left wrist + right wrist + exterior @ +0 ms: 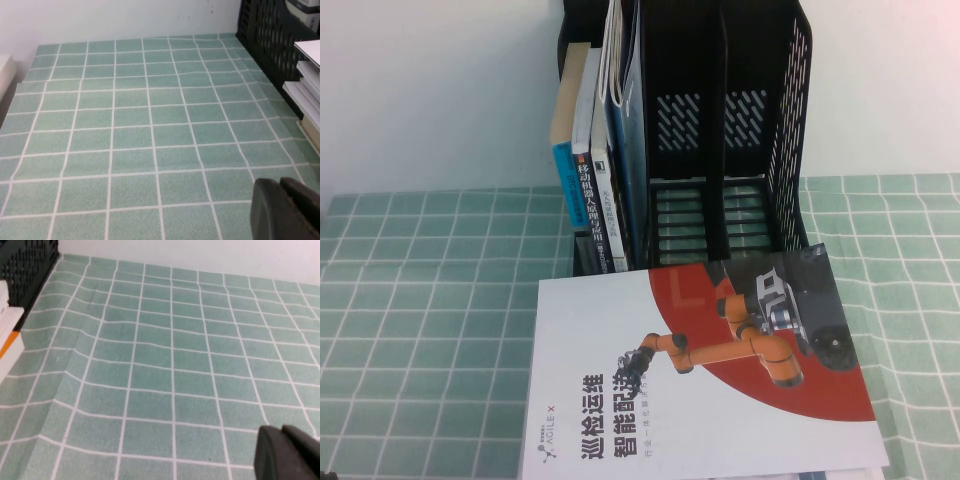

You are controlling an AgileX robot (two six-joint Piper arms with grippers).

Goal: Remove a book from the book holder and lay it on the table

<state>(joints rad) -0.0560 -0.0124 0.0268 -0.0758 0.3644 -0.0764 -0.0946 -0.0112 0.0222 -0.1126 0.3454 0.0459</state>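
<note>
Table (pixel 410 330): pale green cloth with a white grid of squares, filling the lower part of the high view; a white wall stands behind it at 12 o'clock.

Book holder (pixel 760 150): tall black rack, upright at 12 o'clock of the table centre. Perforated side walls, upright dividers. The two slots on its 3 o'clock side hold nothing. Its 9 o'clock slots are packed.

White-and-red book (pixel 710 380): lies flat on the table at 6 o'clock of the book holder, cover up, orange robot arm pictured, black Chinese title. Its far edge reaches the foot of the rack; whether it touches, cannot tell. More white page edges show beneath its near edge.

Book (pixel 623 130): the thin dark blue one stands upright in the book holder, against the divider at the 3 o'clock side of the filled slots. Only its edge and a narrow strip of cover show.

Small books (pixel 582 150): thicker, lettered spines, upright at 9 o'clock of the book, in the same rack.

Left claw (pixel 287 210): seen only in the left wrist view, dark tip over bare cloth, well apart from the rack; fingers pressed together.

Right claw (pixel 287 455): seen only in the right wrist view, over bare cloth, fingers pressed together, pinching nothing.
</note>
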